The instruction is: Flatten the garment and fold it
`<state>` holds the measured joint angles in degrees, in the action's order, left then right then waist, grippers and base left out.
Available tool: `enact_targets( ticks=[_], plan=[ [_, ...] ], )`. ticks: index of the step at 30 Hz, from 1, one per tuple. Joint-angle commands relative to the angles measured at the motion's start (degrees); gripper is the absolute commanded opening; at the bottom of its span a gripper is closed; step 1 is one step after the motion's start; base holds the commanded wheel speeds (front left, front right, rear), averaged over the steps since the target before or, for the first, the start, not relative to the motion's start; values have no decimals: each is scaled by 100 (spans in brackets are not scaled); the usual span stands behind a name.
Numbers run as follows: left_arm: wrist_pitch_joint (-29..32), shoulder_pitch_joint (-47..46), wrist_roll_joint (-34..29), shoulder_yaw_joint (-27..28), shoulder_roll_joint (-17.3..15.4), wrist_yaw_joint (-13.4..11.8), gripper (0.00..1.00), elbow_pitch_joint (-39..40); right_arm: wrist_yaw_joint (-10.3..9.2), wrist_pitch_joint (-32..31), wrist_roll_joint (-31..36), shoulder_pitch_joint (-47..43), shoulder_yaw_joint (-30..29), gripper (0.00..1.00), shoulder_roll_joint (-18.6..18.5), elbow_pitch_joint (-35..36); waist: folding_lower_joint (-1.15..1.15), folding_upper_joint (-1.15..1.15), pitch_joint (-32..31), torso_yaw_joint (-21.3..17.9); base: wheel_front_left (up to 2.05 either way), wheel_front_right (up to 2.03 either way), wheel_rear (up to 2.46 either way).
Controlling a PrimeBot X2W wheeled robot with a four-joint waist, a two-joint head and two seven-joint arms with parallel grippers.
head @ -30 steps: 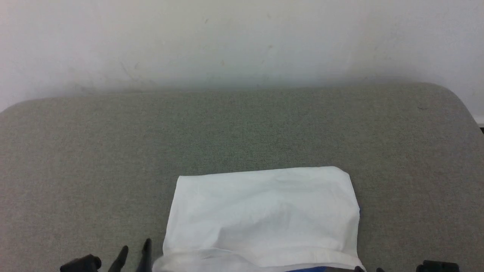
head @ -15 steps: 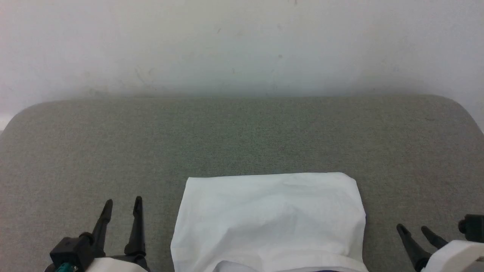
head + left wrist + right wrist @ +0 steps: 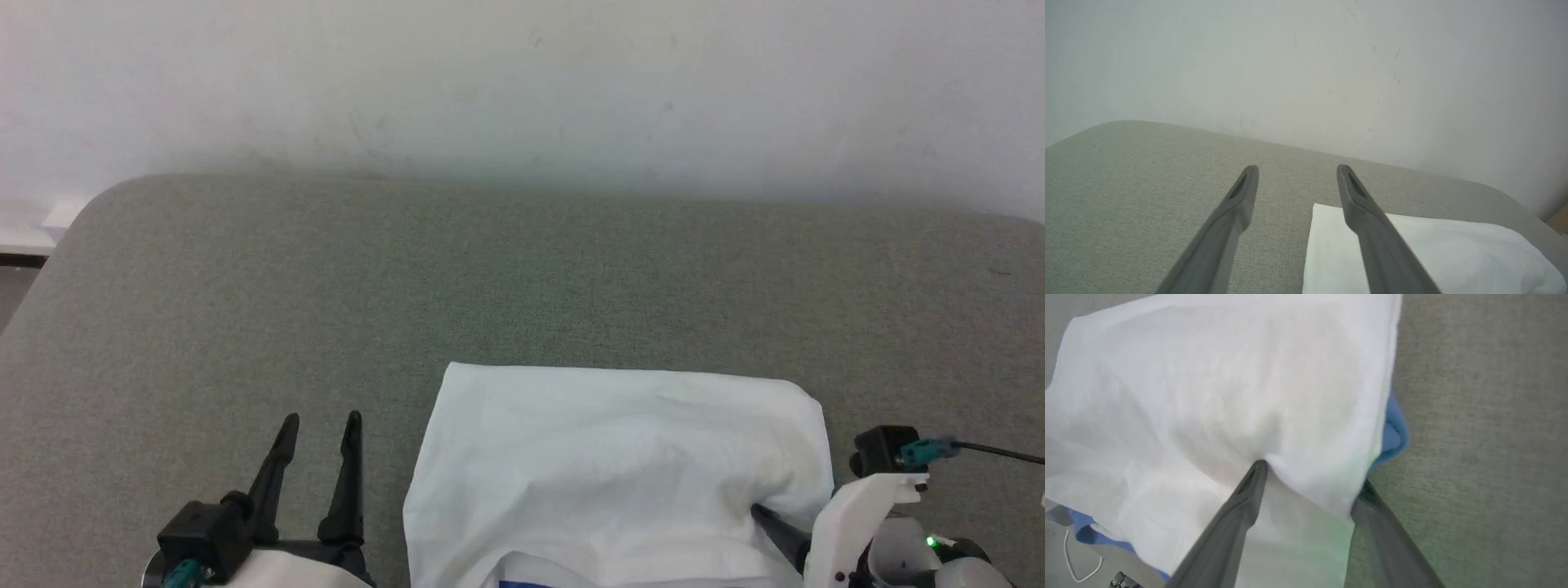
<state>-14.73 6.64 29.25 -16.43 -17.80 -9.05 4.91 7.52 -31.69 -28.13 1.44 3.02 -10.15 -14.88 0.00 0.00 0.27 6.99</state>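
Right gripper [image 3: 1311, 473] sits low at the table's [image 3: 522, 286] near edge, fingers spread across the folded shirt's [image 3: 620, 465] right edge, one on top and one tip hidden under the cloth. Left gripper [image 3: 321, 418] hovers just beside the shirt's left edge, spread wide, pointing toward the far wall [image 3: 522, 82].

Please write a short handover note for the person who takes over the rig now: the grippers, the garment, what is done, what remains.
Left gripper: open, holds nothing, over the grey pad, left of the garment.
Right gripper: open, fingers astride the garment's right edge, one tip pressing into the white cloth; not closed on it.
Garment: on the pad's near part, folded into a somewhat puffy white rectangle.
Done: main folds.
Left: a blue sleeve pokes out at the right edge; probably tuck it in and smooth.
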Motion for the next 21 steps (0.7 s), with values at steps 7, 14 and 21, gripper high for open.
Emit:
enact_targets(
  ticks=[7, 14, 21],
  plan=[
    [-27, -179, -104, 22, 63, 126, 100, -70, -3, -203, -292, 486, 535, 100, 165, -1300, 0, 0, 128, 120, 0, 0, 0],
    [-27, -120, -149, 56, 50, 151, 100, -131, -3, -251, -653, 642, 961, 0, 133, -1480, 0, 0, 38, 69, 0, 0, 0],
    [-27, -25, -212, 47, -12, 116, 100, -127, -3, 369, -747, 492, 854, 0, -235, -701, 0, 0, -148, -29, 0, 0, 0]
  ],
)
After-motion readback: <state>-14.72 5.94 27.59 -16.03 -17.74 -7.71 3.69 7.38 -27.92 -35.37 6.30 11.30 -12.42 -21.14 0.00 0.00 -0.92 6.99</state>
